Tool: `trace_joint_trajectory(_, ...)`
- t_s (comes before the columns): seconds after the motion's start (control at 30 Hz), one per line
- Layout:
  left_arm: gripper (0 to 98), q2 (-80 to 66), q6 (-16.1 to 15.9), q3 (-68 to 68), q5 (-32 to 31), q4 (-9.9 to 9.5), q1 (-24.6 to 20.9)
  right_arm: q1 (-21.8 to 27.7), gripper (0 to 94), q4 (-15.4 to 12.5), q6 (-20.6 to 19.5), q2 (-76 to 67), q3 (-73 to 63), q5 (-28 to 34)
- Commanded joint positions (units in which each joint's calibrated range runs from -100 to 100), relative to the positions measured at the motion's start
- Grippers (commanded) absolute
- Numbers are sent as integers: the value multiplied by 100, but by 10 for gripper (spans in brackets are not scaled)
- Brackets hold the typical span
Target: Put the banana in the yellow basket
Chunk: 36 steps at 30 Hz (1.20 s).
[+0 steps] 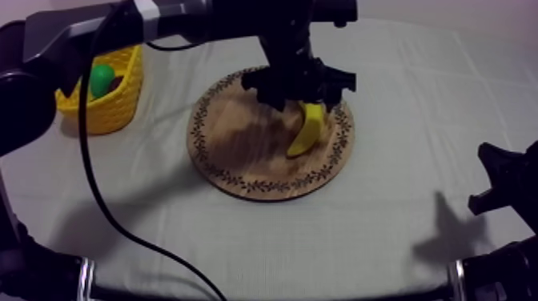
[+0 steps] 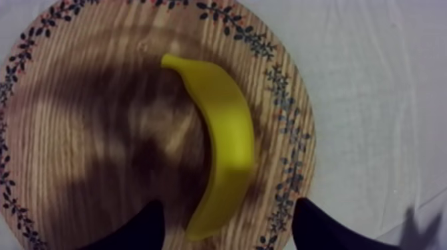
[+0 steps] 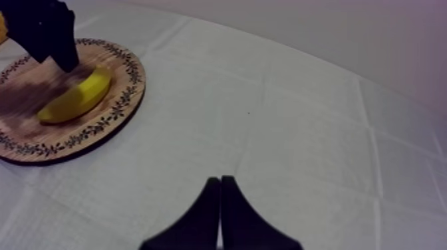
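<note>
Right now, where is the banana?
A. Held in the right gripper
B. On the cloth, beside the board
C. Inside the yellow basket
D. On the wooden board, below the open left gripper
D: the banana lies flat on the wooden board. The left gripper hangs over it, and the left wrist view shows its fingers apart on either side of the banana's end, not closed on it.

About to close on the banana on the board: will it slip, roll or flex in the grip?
The banana looks smooth, so it may slide between the left fingers. Curved and lying flat on the board, it would probably pivot rather than roll if nudged. Its even moulded shape suggests it is stiff.
</note>
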Motion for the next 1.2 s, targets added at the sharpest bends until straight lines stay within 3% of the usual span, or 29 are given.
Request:
trace_joint_trajectory(0.0,701,88,-19,-48,45,41,-15,1,3,1,2,0,-3,3)
trace_joint_trajectory(0.63,703,1179,-140,-1371,955,490,-92,1,3,1,-1,0,-3,3)
trace_joint_trajectory(1.17,599,1881,-359,-2163,1793,809,-230,1,3,1,2,0,-3,3)
